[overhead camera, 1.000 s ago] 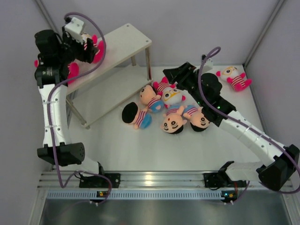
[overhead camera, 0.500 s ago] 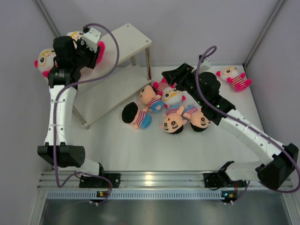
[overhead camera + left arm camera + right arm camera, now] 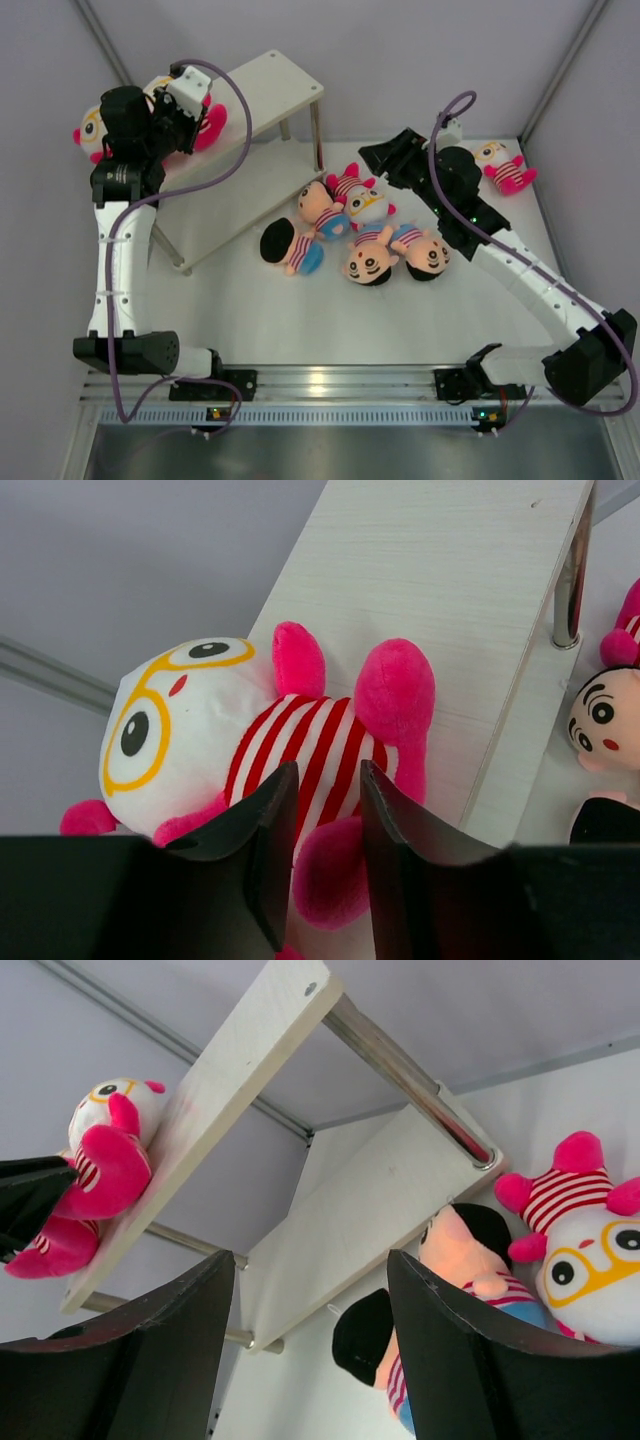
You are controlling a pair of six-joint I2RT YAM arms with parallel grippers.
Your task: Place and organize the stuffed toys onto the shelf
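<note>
A white-headed stuffed toy (image 3: 200,710) with yellow glasses lies on the shelf's top board (image 3: 450,580); it also shows in the top view (image 3: 212,120). My left gripper (image 3: 327,770) hovers just over its belly and leg, jaws a narrow gap apart, holding nothing; in the top view it (image 3: 190,108) is at the shelf's left part. A second white-headed toy (image 3: 88,125) lies at the board's left end. My right gripper (image 3: 310,1258) is part open and empty, hanging (image 3: 380,155) behind the pile: one white-headed toy (image 3: 365,203) and several peach-faced ones (image 3: 368,262).
The shelf (image 3: 270,85) stands slanted at the back left, with its lower board (image 3: 230,190) bare. Another white-headed toy (image 3: 500,165) lies alone at the back right near the wall. Grey walls close in both sides.
My left arm swung right along the top board, then eased back, uncovering the toy at the shelf's left end. My right arm shifted slightly to the right.
</note>
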